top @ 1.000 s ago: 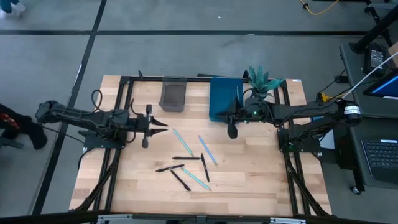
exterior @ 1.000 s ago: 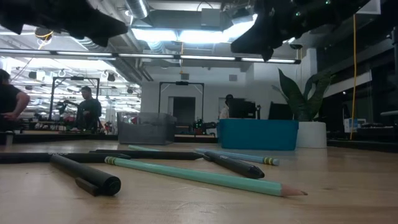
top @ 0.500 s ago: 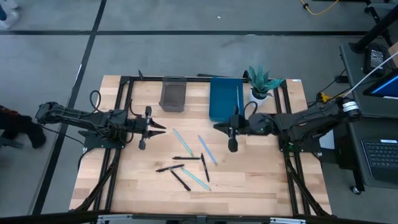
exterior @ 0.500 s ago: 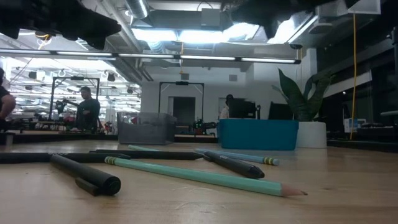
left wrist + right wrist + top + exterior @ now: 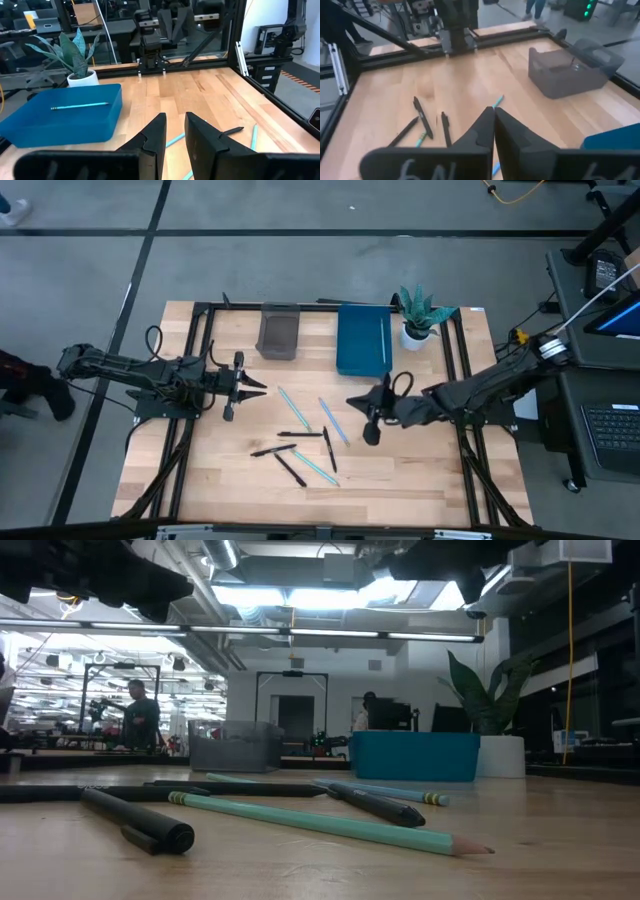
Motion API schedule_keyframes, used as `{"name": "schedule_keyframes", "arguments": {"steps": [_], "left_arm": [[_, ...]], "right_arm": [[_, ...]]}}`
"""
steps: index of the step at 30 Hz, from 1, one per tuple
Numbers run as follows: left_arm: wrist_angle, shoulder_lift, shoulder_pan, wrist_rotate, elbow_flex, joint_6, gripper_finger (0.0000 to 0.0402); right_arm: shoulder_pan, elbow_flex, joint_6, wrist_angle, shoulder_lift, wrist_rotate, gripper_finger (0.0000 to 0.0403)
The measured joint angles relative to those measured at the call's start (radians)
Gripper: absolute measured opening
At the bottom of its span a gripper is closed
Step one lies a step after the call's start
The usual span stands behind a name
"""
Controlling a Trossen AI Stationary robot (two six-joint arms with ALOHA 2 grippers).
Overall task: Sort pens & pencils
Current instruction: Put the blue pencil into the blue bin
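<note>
The pens & pencils [image 5: 305,442] lie scattered flat on the middle of the table [image 5: 400,480], black pens mixed with teal pencils, some crossing (one teal pencil already rests in the blue bin [image 5: 362,340] at the far edge). They look light, stiff and thin, likely to roll; a pinch at mid-length across the shaft seems safest. The right gripper [image 5: 368,412] hovers just right of the scatter, fingers pressed together and empty. The left gripper [image 5: 240,385] waits near the left edge, fingers slightly apart. A grey bin [image 5: 279,332] stands beside the blue one.
</note>
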Motion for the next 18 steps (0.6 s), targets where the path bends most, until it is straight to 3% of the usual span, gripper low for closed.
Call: {"name": "schedule_keyframes", "arguments": {"steps": [6, 14, 18], "left_arm": [[0.0, 0.0, 0.0, 0.0, 0.0, -0.006, 0.0064], [-0.005, 0.0, 0.0, 0.0, 0.0, -0.007, 0.0064], [-0.005, 0.0, 0.0, 0.0, 0.0, -0.007, 0.0064]], "right_arm": [[0.002, 0.173, 0.045, -0.189, 0.158, 0.001, 0.0014], [-0.007, 0.465, 0.357, -0.643, 0.36, -0.036, 0.0014], [-0.018, 0.556, 0.389, -0.737, 0.416, -0.094, 0.0014]]}}
